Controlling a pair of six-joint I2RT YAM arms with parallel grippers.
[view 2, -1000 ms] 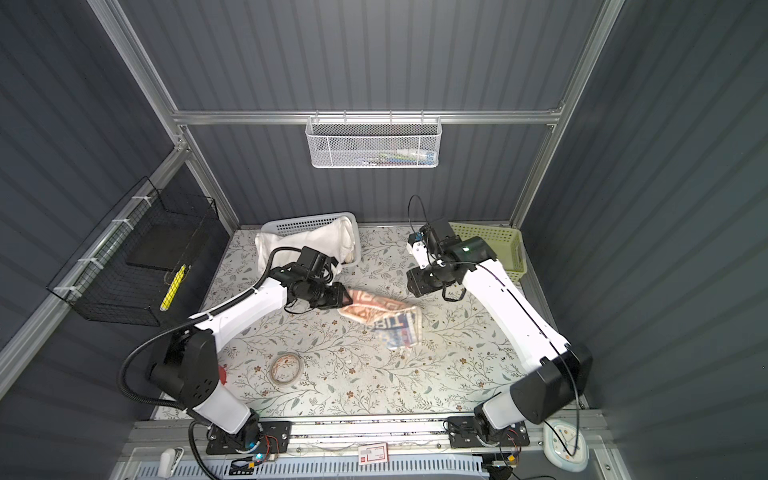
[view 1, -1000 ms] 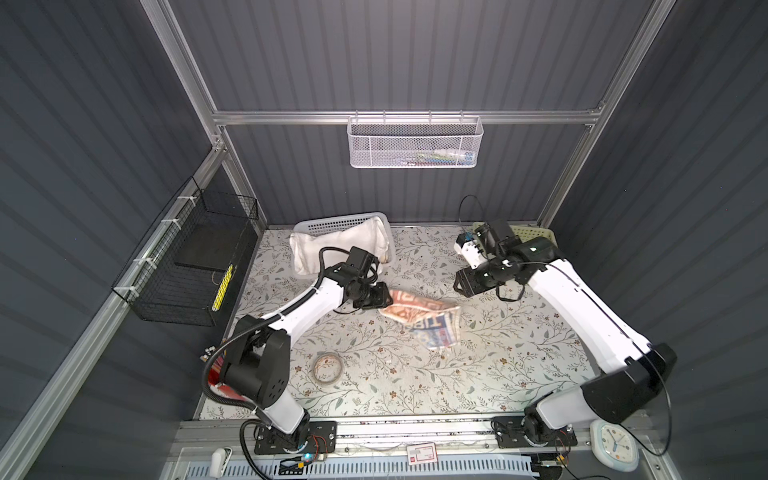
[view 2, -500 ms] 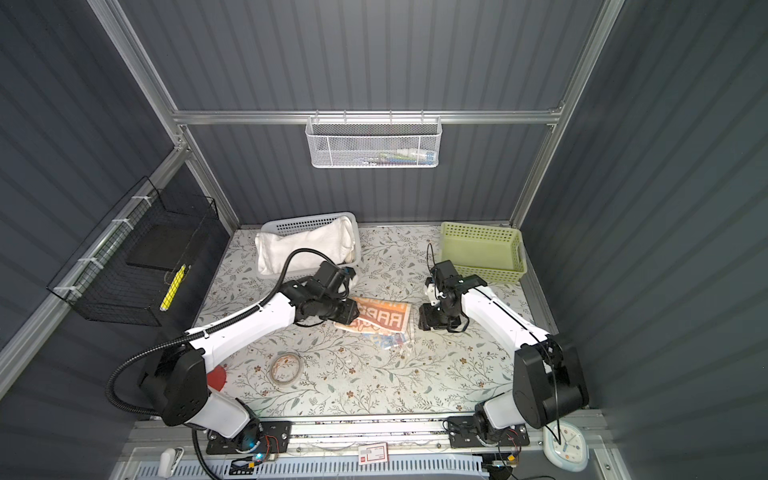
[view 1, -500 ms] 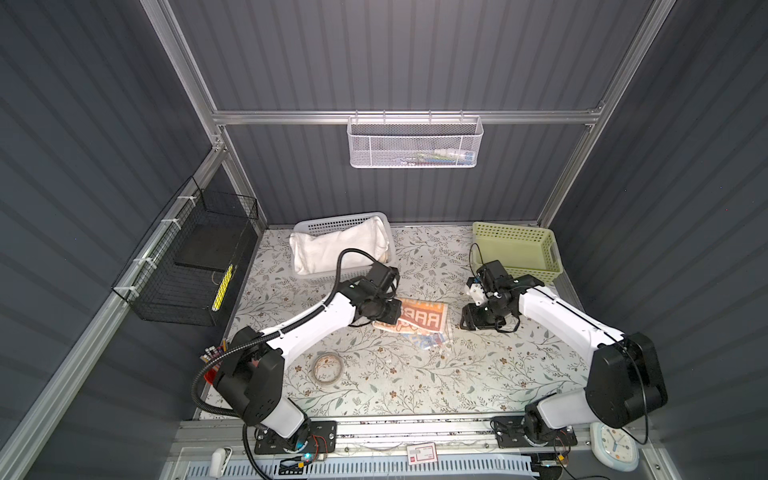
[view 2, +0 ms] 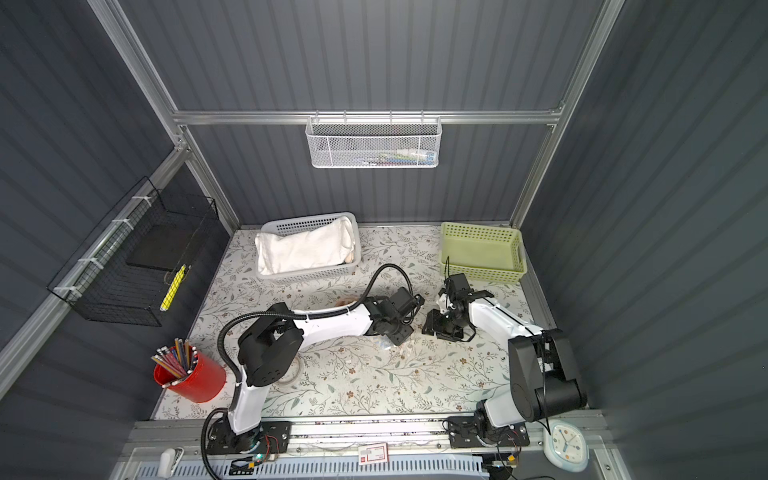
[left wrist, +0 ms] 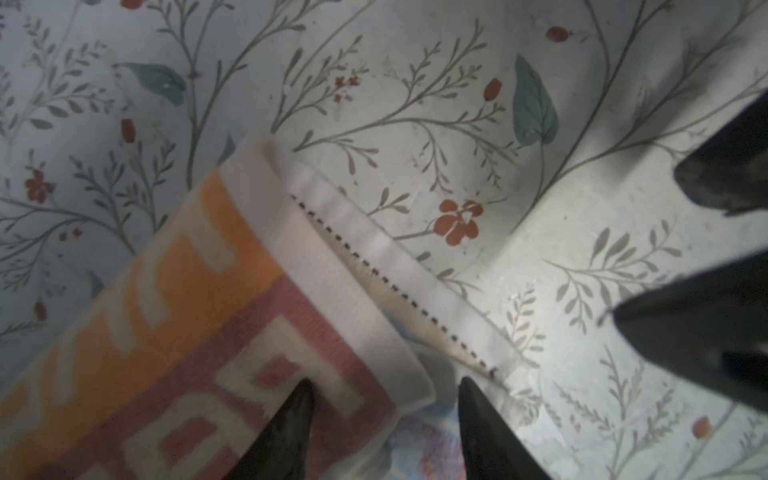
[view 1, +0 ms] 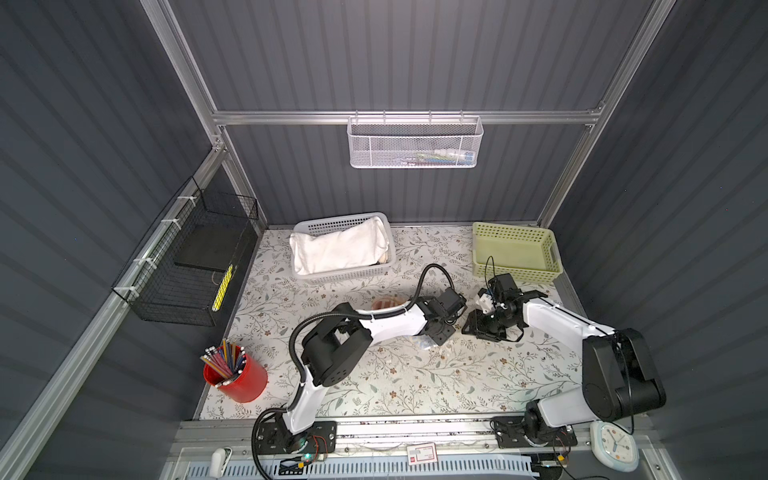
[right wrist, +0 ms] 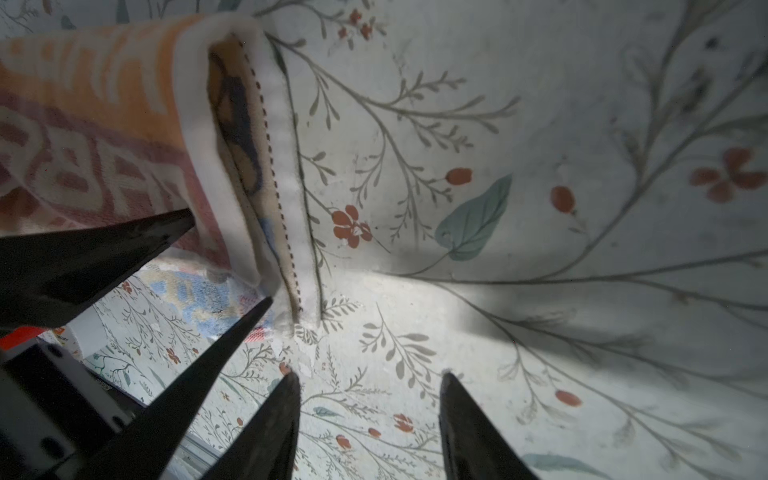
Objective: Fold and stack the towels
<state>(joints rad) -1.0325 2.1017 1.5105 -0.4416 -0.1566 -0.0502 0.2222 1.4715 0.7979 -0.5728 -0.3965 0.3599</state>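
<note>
Left wrist view, low over the counter (left wrist: pixel 415 83): lettered towel (left wrist: pixel 187 311) lying doubled over, orange and pink blocks up, cream fold edge running away from the left pincer (left wrist: pixel 384 380). Left pincer parted with a fair gap, gripping nothing; one jaw over the top layer, the other past the towel's corner, that corner lying in the gap between. Lower layer with its stitched hem poking out beyond the top one, on the side toward the right pincer (right wrist: pixel 368 376). Right pincer likewise spread and empty, hovering over bare counter just beside that hem, not touching cloth as far as can be told.

Judged step: left pincer coming in open to grasp the corner of this doubled towel, edges left out of line. Stacking not yet begun, by the look of things: white towel (view 1: pixel 338 249) heaped in the white basket (view 1: pixel 332 226), well behind the left pincer; green basket (view 1: pixel 515 237) near, on the far side of the right pincer; no other towel to be made out.

Next, probably: stay low and close the left pincer on the towel's corner, the right closing soon after, then either nudge the top edge out over the stitched hem or take one short end and bring it across for a second fold. Calls for a low, flat approach and a pinch through both layers, soft terry slipping apart easily otherwise.
</note>
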